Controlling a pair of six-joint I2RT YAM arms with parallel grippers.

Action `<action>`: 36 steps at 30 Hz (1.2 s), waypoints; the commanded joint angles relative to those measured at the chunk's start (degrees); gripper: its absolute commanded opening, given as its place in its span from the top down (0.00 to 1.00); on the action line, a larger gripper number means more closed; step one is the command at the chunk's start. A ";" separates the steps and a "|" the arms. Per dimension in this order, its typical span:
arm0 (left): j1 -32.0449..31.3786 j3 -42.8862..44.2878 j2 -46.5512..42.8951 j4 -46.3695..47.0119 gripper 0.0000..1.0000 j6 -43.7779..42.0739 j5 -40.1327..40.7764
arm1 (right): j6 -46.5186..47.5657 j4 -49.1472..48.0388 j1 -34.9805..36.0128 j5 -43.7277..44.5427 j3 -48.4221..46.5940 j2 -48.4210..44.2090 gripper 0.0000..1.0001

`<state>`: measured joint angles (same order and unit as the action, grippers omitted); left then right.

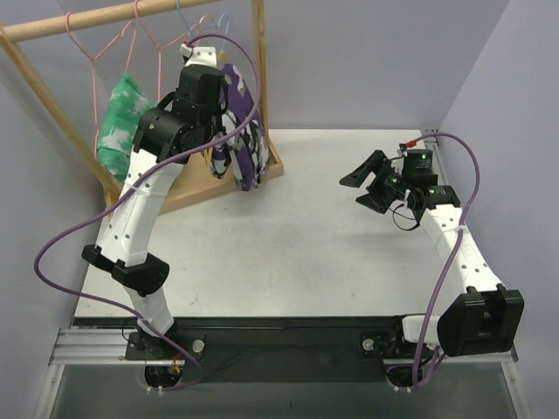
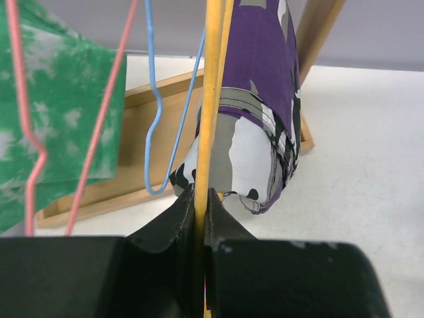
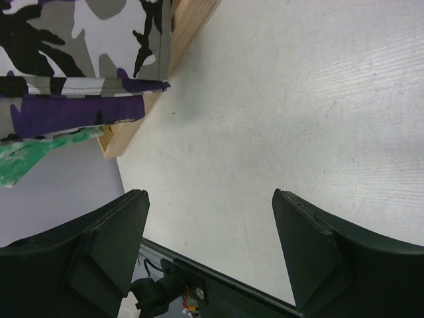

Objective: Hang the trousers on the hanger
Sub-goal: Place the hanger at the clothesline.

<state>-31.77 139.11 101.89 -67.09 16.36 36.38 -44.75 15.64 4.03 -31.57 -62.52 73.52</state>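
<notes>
The camouflage trousers hang in a folded bundle beside the rack's right post, their lower end just above the wooden base. In the left wrist view the yellow hanger runs straight up from my left gripper, which is shut on the wire. The trousers hang against that wire on its right side. My right gripper hovers over the table's right side, open with nothing between its fingers. In the right wrist view it faces bare tabletop, and the trousers show at the top left.
A wooden rack with a top rail and a base board stands at the back left. Pink hangers and a blue hanger hang on it. A green-and-white garment hangs left of my left arm.
</notes>
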 commanded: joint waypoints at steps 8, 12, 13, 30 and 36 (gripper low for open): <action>3.99 11.54 2.44 26.64 1.00 3.24 -2.89 | 2.12 -0.43 -1.57 -2.00 -2.16 -2.76 0.22; 4.87 12.94 3.93 30.43 1.00 2.80 -2.37 | 2.65 -0.35 -2.89 -2.97 -2.16 -3.38 0.22; 4.87 13.38 4.20 31.31 1.00 2.28 -2.11 | 3.00 -0.35 -3.24 -2.97 -2.25 -3.55 0.22; 9.27 15.40 10.96 33.52 1.00 7.63 -7.63 | 2.56 -0.52 -7.46 -6.40 -2.52 -1.09 0.23; 9.36 15.84 13.34 32.90 1.00 8.78 -8.69 | 2.48 -0.61 -8.60 -7.10 -2.26 -0.48 0.23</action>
<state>-23.27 149.42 116.14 -50.81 24.03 27.77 -42.15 15.66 -3.51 -36.69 -62.59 72.40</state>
